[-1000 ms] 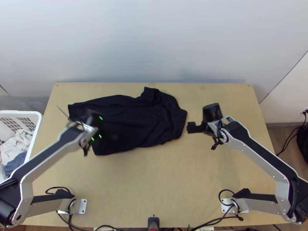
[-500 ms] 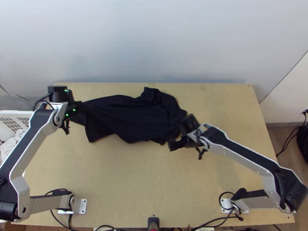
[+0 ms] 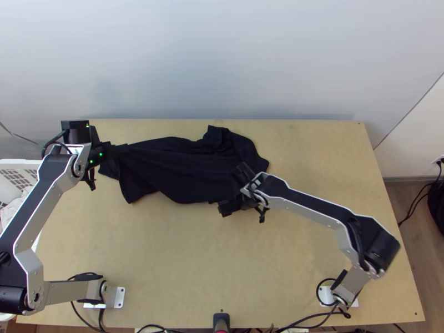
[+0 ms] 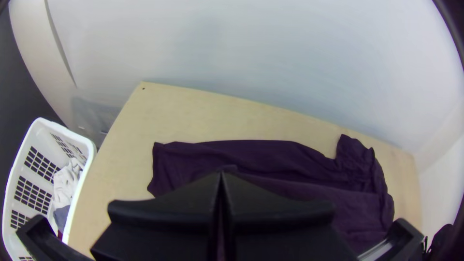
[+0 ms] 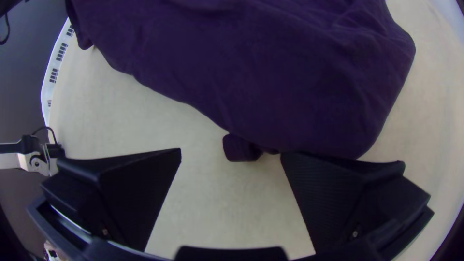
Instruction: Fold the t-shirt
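Light wooden worktop (image 3: 222, 266), pale wall (image 3: 222, 61) behind: your dark t-shirt (image 3: 183, 172) lies rumpled to the right of the white basket (image 3: 33, 161). Your left gripper (image 3: 123, 149) pinches a fold toward the basket, jaws closed; your right gripper (image 3: 223, 208), jaws wide apart, hangs farther from the basket, beside the cloth's near edge.

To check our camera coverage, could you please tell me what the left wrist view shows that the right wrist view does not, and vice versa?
Left wrist view: laundry inside the white basket, the table's far left corner with a small hole, and the left pincer closed on the t-shirt.
Right wrist view: the open right pincer and a small tab of cloth jutting past the shirt's edge.
Both: dark t-shirt, table, basket.
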You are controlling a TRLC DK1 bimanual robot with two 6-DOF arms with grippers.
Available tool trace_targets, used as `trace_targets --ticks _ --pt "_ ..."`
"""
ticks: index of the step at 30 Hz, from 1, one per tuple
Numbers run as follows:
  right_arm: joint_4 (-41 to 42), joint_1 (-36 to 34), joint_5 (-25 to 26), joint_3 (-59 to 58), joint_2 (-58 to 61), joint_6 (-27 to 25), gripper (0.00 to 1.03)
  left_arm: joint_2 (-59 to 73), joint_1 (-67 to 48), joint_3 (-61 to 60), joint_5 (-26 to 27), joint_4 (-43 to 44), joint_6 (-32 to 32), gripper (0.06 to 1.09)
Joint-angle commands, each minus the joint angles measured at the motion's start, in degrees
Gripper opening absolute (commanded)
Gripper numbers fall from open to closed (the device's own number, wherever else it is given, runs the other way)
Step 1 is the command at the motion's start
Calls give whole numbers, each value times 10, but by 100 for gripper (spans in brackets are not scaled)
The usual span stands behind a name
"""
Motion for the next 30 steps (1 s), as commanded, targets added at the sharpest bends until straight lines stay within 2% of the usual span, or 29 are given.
trace_targets --ticks 1,4,6,8,12,15,26,27,30 --pt "14 -2 16 34 52 0 86 0 4 -7 0 -1 0 9" --pt "24 -10 34 33 55 -1 74 -3 3 -13 0 -1 -1 9" --pt "33 -14 45 32 55 -3 54 -5 3 -16 0 -1 -1 9" --pt "39 -18 64 34 55 -12 27 -8 3 -19 0 -2 -5 9" --pt "41 -26 76 34 53 -22 10 -8 3 -19 1 -2 -11 9" --pt "41 -39 77 29 42 -23 4 -8 3 -22 1 -2 -15 9" --pt "36 -115 77 -3 -28 -21 3 -35 0 -61 2 2 -18 10" --pt "36 -120 77 -5 -35 -21 3 -40 -1 -66 5 2 -21 16" --pt "36 -129 77 -9 -47 -20 3 -49 0 -86 7 2 -44 47"
